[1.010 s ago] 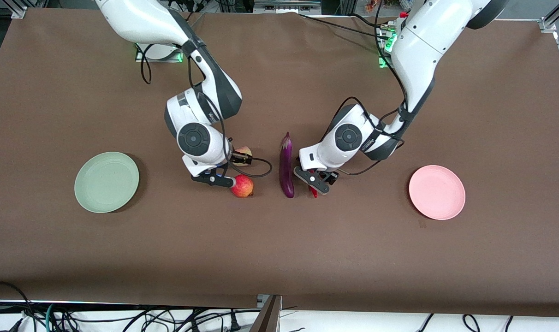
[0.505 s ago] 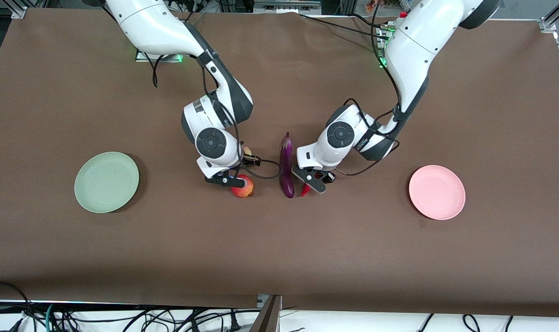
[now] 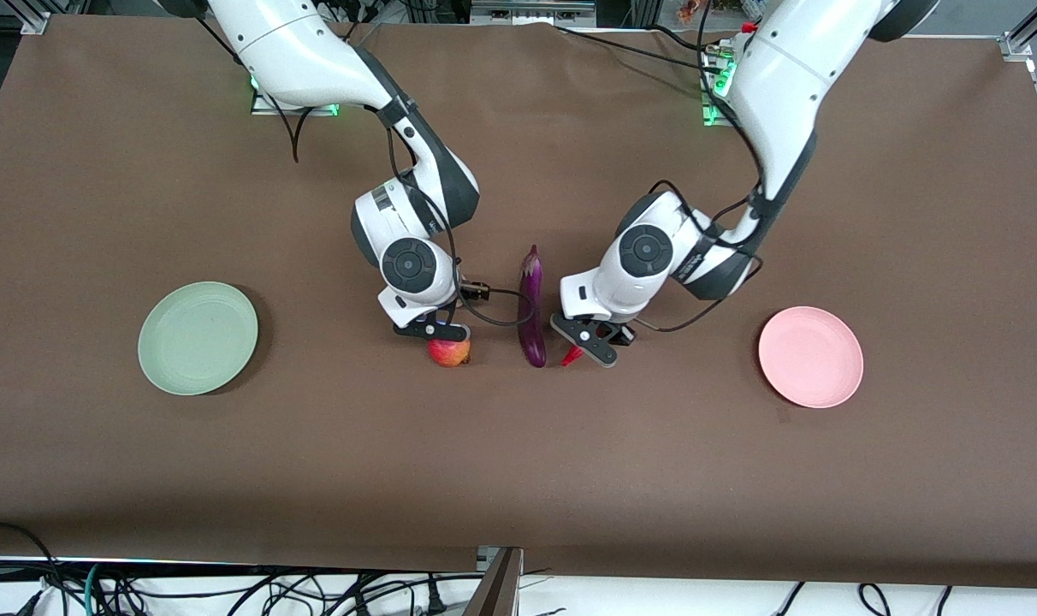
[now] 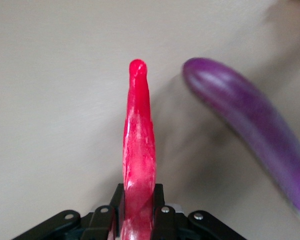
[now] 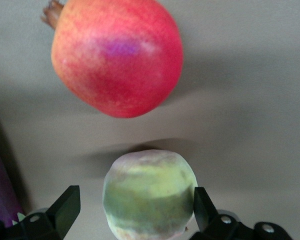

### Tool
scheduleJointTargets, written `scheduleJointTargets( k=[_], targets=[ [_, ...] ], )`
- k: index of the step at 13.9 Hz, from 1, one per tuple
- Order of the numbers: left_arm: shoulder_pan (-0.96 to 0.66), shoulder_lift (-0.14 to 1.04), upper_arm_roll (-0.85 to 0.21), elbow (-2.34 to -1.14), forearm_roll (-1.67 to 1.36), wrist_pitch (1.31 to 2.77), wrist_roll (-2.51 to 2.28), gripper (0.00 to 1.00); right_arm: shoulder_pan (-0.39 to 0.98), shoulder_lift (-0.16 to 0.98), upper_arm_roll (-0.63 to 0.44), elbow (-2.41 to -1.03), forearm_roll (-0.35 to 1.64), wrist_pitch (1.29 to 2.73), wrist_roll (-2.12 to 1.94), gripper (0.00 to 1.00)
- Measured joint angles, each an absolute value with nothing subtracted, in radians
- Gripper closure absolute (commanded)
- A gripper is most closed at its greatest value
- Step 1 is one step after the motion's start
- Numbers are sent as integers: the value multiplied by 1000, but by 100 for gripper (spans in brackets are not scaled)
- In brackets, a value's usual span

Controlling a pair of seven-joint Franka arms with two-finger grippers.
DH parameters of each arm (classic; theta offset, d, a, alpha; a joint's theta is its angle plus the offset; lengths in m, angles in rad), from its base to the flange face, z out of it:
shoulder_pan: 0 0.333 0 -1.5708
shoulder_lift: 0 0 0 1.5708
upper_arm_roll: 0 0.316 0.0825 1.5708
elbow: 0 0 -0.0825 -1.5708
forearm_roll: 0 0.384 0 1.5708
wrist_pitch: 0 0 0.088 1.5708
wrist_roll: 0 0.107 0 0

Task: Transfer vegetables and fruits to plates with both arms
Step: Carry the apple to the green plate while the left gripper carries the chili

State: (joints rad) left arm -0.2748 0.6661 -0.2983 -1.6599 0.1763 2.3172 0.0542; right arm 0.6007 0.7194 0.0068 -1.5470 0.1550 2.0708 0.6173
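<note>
Left gripper sits low at the table middle, fingers closed on the red chili pepper; the chili's tip sticks out past the fingers, just beside the eggplant, toward the left arm's end from it. Can't tell if the chili touches the table.

Right gripper is low, just on the right arm's side of the eggplant. Its fingers are spread open on both sides of the pale peach, not clearly touching it. The peach is hidden under the wrist in the front view. The red pomegranate lies on the table just beside the peach, nearer the front camera.

2 plates: green plate toward the right arm's end, pink plate toward the left arm's end, both well apart from the fruit and vegetables.
</note>
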Motion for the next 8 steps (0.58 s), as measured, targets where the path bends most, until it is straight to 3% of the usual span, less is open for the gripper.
scheduleJointTargets(
  k=[3, 5, 8],
  targets=[
    [-176, 564, -298, -1655, 176, 2130, 321, 98, 601, 720, 3, -1552, 154, 2067, 605, 54],
    [-81, 531, -297, -1655, 176, 2042, 564, 98, 602, 719, 3, -1554, 154, 2066, 595, 65],
    [68, 523, -295, -1657, 176, 1982, 898, 94, 603, 719, 2, -1554, 154, 2064, 574, 66]
  ],
)
